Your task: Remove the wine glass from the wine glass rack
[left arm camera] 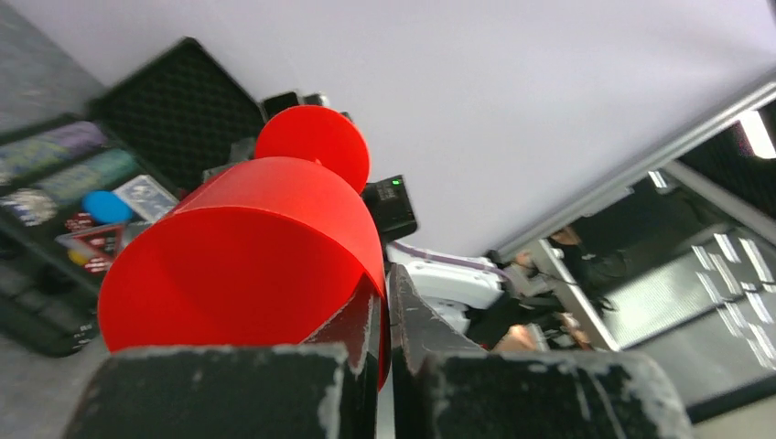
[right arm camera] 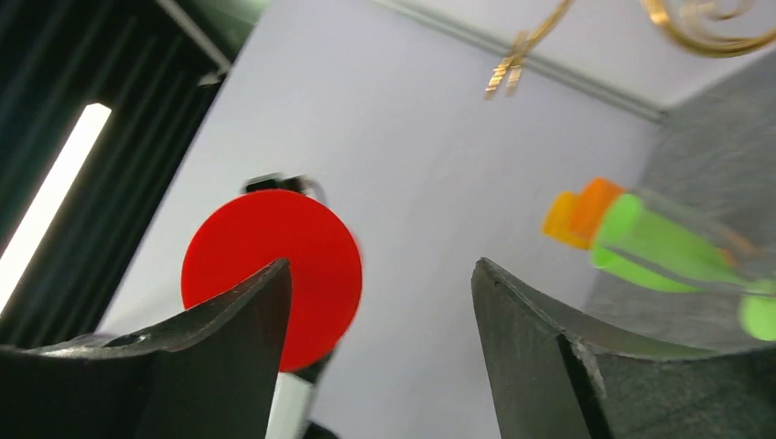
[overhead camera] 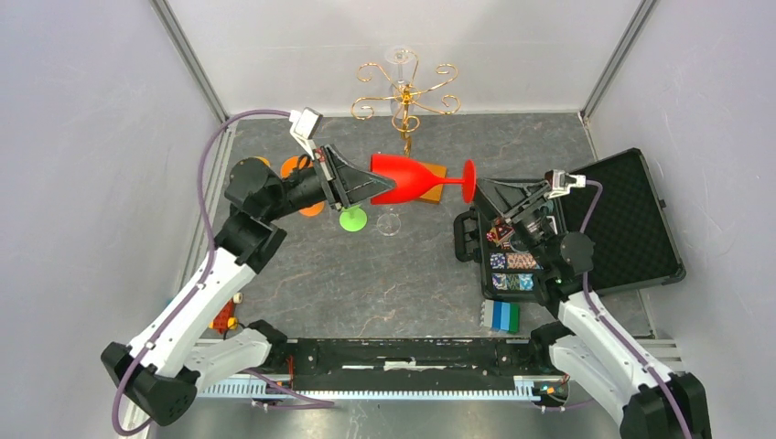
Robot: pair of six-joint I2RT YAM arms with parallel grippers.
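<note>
At the left of the bench (overhead camera: 366, 283), orange pieces (overhead camera: 297, 169): partly hidden under my left wrist; I cannot tell what they are.
Green disc (overhead camera: 353, 219): flat on the bench, just below my left end effector in the top view.
Left end effector (overhead camera: 371, 190): closed tight on the red wine glass (overhead camera: 416, 180). In my left wrist view, my 2 fingers (left arm camera: 352, 334) pinch the bowl's wall at its rim.
Clear glass piece (overhead camera: 390, 222): on the bench just right of the green disc, faint.
Wine glass rack (overhead camera: 407, 91): upright at the far middle of the bench, with gold scroll arms at its top. Its orange-brown base shows just behind the red wine glass. A clear glass (overhead camera: 400, 59) sits among the curls.
Red wine glass: off the rack and on its side in my grip. The bowl is to the left, and the stem and round foot point right towards my right arm.
Right end effector (right arm camera: 380, 274): fingers spread wide with nothing between them; the red foot shows past the left finger.
Black case (overhead camera: 631, 210): lying open at the right, under my right arm, with small patterned items in its near half.
Blue block (overhead camera: 505, 315): just in front of the case.
</note>
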